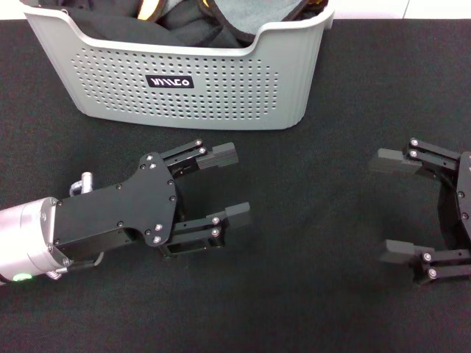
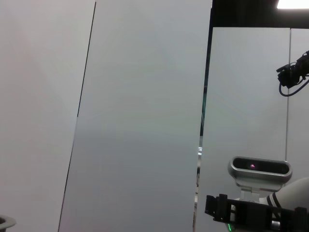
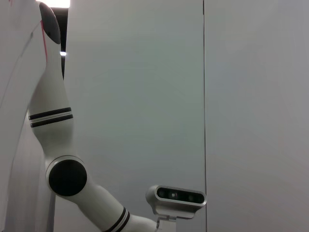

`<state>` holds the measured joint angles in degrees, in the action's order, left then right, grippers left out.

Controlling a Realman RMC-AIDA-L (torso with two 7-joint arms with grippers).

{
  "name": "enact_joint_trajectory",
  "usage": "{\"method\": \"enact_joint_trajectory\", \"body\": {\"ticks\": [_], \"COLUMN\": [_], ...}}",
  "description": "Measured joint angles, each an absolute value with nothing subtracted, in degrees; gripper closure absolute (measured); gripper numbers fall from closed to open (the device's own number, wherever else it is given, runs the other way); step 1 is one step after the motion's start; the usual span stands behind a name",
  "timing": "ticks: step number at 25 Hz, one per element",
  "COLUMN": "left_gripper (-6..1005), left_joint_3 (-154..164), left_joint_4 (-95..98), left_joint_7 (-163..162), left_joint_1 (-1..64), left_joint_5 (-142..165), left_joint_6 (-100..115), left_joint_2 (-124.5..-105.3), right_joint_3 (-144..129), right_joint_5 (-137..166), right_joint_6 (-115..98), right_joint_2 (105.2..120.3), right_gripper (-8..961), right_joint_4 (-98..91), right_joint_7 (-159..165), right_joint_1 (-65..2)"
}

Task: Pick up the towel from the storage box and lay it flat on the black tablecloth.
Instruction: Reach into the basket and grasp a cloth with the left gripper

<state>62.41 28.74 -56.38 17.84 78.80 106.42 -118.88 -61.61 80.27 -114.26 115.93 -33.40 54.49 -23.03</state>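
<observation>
Two grippers hang well above the black tablecloth point(image 1: 309, 220), jaws spread and empty: the left gripper point(image 1: 227, 185) at centre-left, the right gripper point(image 1: 394, 207) at the right edge. The towel point(image 1: 228, 18) sits bundled in the storage box point(image 1: 184, 88) at the top of the frame, only a grey fold and a scrap of orange showing among dark cloth. Nothing is picked yet. To do it well, I'd lift the left gripper clear of the dipped rim first, then come down on that grey fold, not the black cloth beside it.
</observation>
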Motion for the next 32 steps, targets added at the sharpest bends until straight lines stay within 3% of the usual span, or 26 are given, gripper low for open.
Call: {"method": "enact_joint_trajectory", "body": {"ticks": [11,20,26,32], "left_gripper": [235,238,240,242], "left_joint_3": [62.0,52.8,53.0,53.1], "left_joint_4": [28.7,26.9,26.0,20.0], "left_joint_7": [-56.2,-51.8,-48.4,-42.6], "left_joint_1": [17.7,17.4,21.5,30.3], "left_joint_5": [78.8,72.1,64.6,57.2], "left_joint_6": [106.3,106.3,102.5,92.0], "left_joint_2": [-118.75,-120.04,-120.39,-120.49], "right_joint_3": [-61.2,-58.3,-57.1,-57.1], "right_joint_5": [80.1,78.6,78.5,78.5], "right_joint_6": [-113.9,-113.8,-113.9,-113.9], "right_joint_2": [115.93,115.69,115.66,115.66], "right_gripper": [109,110,110,110], "right_joint_4": [-33.4,-33.3,-32.3,-30.8], "right_joint_7": [54.5,54.5,53.4,52.7], "right_joint_1": [-23.0,-21.5,-20.7,-20.7]}}
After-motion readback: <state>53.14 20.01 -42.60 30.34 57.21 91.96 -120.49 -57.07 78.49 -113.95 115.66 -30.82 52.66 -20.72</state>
